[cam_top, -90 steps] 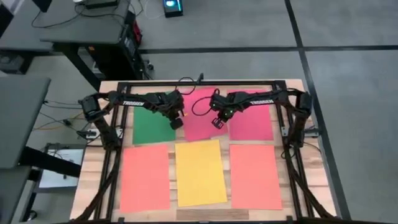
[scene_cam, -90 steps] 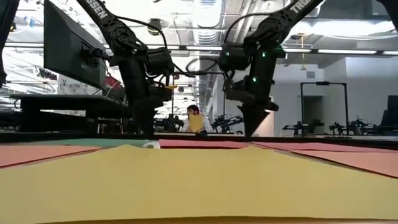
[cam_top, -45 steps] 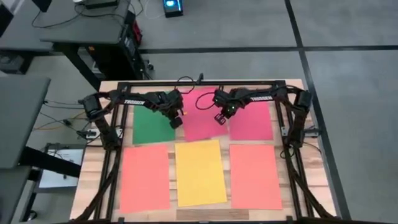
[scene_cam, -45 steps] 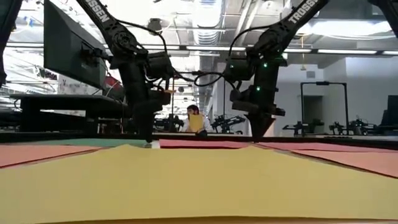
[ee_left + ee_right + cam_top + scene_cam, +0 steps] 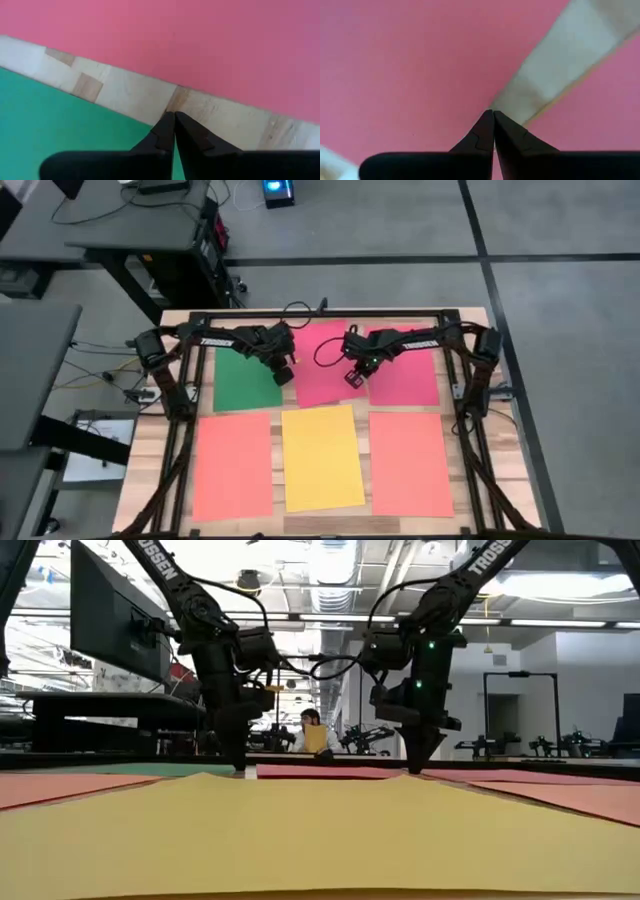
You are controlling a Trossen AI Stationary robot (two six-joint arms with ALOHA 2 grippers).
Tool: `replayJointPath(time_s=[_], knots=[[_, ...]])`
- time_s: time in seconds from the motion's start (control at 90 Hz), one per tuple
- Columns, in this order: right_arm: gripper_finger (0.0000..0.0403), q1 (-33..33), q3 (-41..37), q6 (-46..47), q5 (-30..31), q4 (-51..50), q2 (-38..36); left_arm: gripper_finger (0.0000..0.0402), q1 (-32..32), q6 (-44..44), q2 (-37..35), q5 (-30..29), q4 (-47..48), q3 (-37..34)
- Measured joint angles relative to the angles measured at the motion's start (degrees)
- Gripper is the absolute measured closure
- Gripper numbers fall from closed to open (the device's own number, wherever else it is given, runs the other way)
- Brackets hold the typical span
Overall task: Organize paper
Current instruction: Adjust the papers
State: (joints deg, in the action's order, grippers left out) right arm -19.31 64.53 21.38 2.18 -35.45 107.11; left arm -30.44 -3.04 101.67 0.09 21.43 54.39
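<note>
Six sheets on the wooden table (image 5: 470,315): back row is a green sheet (image 5: 243,383), a middle pink-red sheet (image 5: 322,375) and a right pink-red sheet (image 5: 408,378); front row is an orange sheet (image 5: 233,465), a yellow sheet (image 5: 320,457) and another orange sheet (image 5: 410,463). The left gripper (image 5: 173,120) has its fingers pressed together, tips down on the bare strip between green and pink. The right gripper (image 5: 493,116), also pinched closed, sits at the gap between the two pink sheets. Arms cover the back sheets' top edges, and from the low view the back row is just thin slivers
</note>
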Motion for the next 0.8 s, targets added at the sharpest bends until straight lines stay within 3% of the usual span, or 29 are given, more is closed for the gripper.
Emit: replayJointPath(time_s=[0.567, 0.8], knots=[[0.0403, 4.30, -0.04, 2.55, -1.44, 0.03, 0.03, 0.0402, -2.23, -2.14, 0.12, 1.10, -1.07, -0.10], [0.0403, 4.03, -0.13, 2.37, -2.24, -0.33, -1.01, 0.0402, -2.36, -2.30, -2.39, -1.52, 11.46, 5.46]])
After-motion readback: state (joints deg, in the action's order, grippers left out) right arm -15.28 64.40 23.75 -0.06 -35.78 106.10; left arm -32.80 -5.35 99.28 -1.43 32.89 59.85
